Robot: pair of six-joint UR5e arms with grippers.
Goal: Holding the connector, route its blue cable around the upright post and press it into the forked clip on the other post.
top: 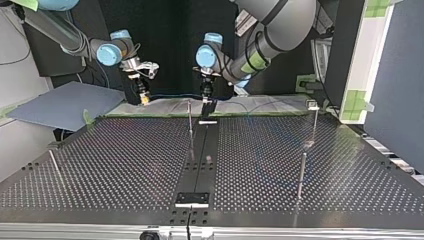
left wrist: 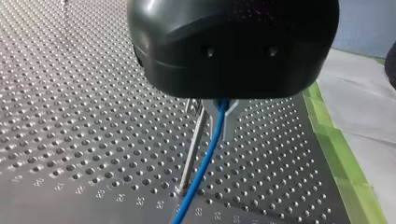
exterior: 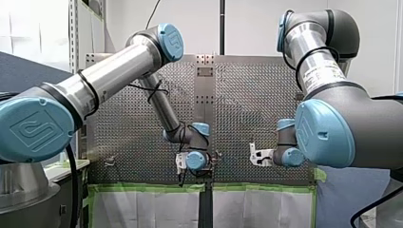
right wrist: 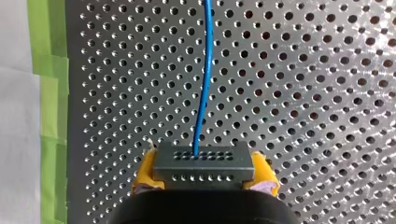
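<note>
At the perforated metal table's (right wrist: 303, 70) taped edge, my down-pointing right gripper (right wrist: 204, 173) clamps the grey rectangular connector (right wrist: 204, 161); my left gripper (left wrist: 222, 119) pinches its blue cable (left wrist: 201, 172).

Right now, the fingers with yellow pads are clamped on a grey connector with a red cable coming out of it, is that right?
Not quite: the cable is blue, not red. The right wrist view shows it leaving the grey connector, which the yellow-padded fingers of my right gripper do clamp.
</note>
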